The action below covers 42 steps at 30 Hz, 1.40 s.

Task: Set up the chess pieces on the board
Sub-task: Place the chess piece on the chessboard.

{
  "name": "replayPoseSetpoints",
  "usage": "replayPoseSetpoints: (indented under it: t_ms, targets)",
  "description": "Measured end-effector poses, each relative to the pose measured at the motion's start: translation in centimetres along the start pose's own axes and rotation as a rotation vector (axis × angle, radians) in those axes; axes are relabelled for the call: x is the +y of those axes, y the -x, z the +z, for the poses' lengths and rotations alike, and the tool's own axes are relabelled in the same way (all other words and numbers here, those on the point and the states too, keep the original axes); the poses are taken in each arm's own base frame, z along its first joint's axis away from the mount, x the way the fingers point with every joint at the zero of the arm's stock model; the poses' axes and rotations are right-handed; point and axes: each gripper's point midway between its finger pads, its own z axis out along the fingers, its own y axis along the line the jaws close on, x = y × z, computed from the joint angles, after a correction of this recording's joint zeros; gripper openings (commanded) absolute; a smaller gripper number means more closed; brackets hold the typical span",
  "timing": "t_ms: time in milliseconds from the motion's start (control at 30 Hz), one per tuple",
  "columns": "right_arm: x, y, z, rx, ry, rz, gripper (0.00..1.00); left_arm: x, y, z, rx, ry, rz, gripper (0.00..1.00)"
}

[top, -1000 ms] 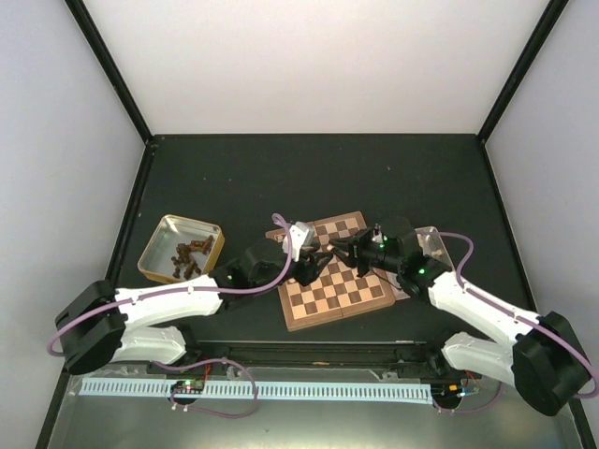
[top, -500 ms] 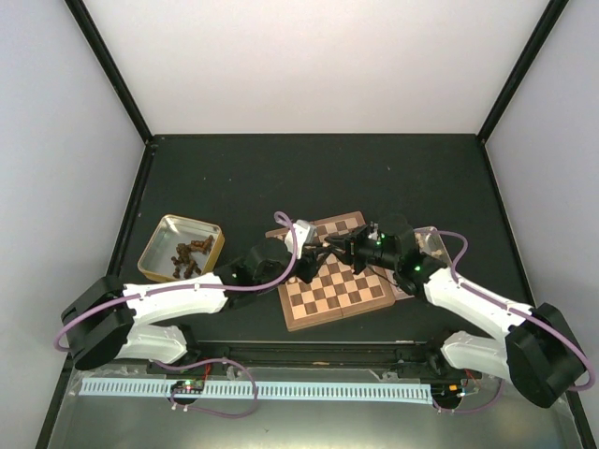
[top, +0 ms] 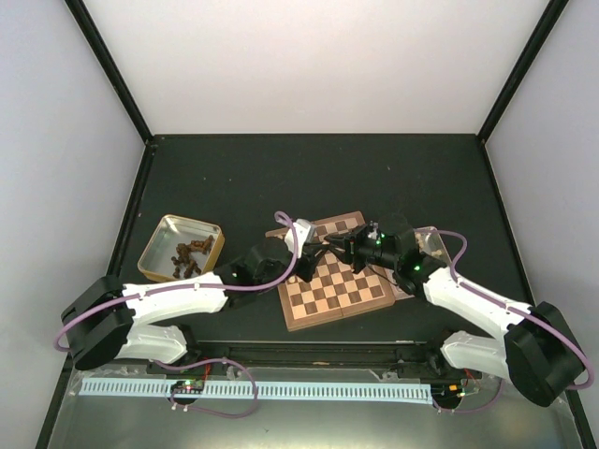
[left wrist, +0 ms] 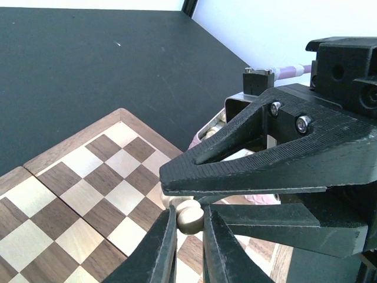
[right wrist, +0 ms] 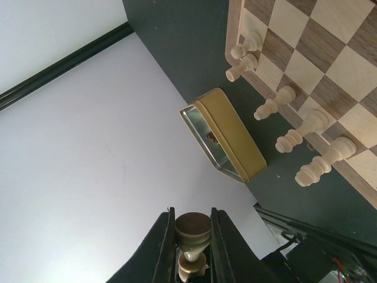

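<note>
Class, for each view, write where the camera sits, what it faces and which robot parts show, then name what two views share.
Top external: high behind the robot, looking down on the board, gold tin, left arm and right arm.
Left wrist: on the left arm, facing across the board at the right gripper; left fingers show below.
Right wrist: on the right arm, facing the board's edge and tin; right fingers show below.
Shared: both wrist views show the pale piece gripped.

We count one board (top: 328, 304), one gold tin (top: 192, 223), two pincers (left pincer (left wrist: 189, 218), right pincer (right wrist: 191, 219)), five pale chessmen (right wrist: 300, 132) standing, a sixth chessman (right wrist: 192, 229) gripped, and dark chessmen (top: 187, 257) too heaped to number
</note>
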Motion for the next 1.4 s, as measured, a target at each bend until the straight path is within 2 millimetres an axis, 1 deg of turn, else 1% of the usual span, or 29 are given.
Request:
replayPoseSetpoints:
  t_ms: [67, 200, 300, 333, 400, 500, 600, 667, 733, 867, 967, 1100, 1300, 1400]
  targets:
    - [0.0, 0.0, 0.0, -0.001, 0.0, -0.002, 0.19, 0.0, 0.0, 0.0, 0.008, 0.004, 0.008, 0.02]
    - [-0.1, -0.1, 0.0, 0.005, -0.004, -0.025, 0.42, -0.1, 0.2, 0.1, 0.037, 0.017, 0.017, 0.02]
    - [-0.3, -0.1, 0.0, 0.007, -0.012, -0.068, 0.56, -0.2, 0.5, 0.0, 0.076, 0.035, 0.023, 0.02]
    - [-0.4, 0.1, 0.0, 0.001, -0.016, -0.088, 0.6, -0.2, 0.5, 0.0, 0.092, 0.043, 0.024, 0.02]
    - [-0.4, 0.5, -0.1, -0.01, -0.018, -0.11, 0.63, 0.1, 0.3, -0.2, 0.137, 0.062, 0.026, 0.02]
    - [0.4, 1.8, -0.8, -0.034, 0.006, -0.167, 0.65, 0.6, -0.2, -0.6, 0.213, 0.087, 0.025, 0.01]
    - [1.2, 3.5, -2.2, -0.082, 0.037, -0.223, 0.66, 1.3, -0.7, -0.9, 0.305, 0.117, 0.017, 0.01]
    - [1.5, 4.6, -3.3, -0.122, 0.04, -0.27, 0.66, 2.0, -1.0, -0.8, 0.37, 0.147, 0.01, 0.01]
    - [1.6, 5.3, -4.1, -0.152, 0.035, -0.319, 0.66, 2.7, -1.3, -0.6, 0.433, 0.18, 0.007, 0.02]
    - [0.5, 6.1, -5.2, -0.192, -0.023, -0.403, 0.66, 4.7, -2.0, 0.0, 0.54, 0.252, -0.009, 0.01]
    - [-0.4, 6.5, -5.9, -0.223, -0.069, -0.453, 0.66, 6.7, -3.5, 0.3, 0.632, 0.314, -0.032, 0.02]
    - [-0.9, 7.1, -6.7, -0.263, -0.1, -0.494, 0.66, 8.6, -5.0, 0.4, 0.725, 0.378, -0.056, 0.02]
    - [-1.2, 8.0, -7.4, -0.288, -0.123, -0.507, 0.66, 10.4, -5.1, 1.0, 0.764, 0.449, -0.078, 0.01]
    - [-1.2, 8.0, -7.4, -0.28, -0.12, -0.508, 0.66, 11.3, -5.4, 1.2, 0.776, 0.482, -0.087, 0.02]
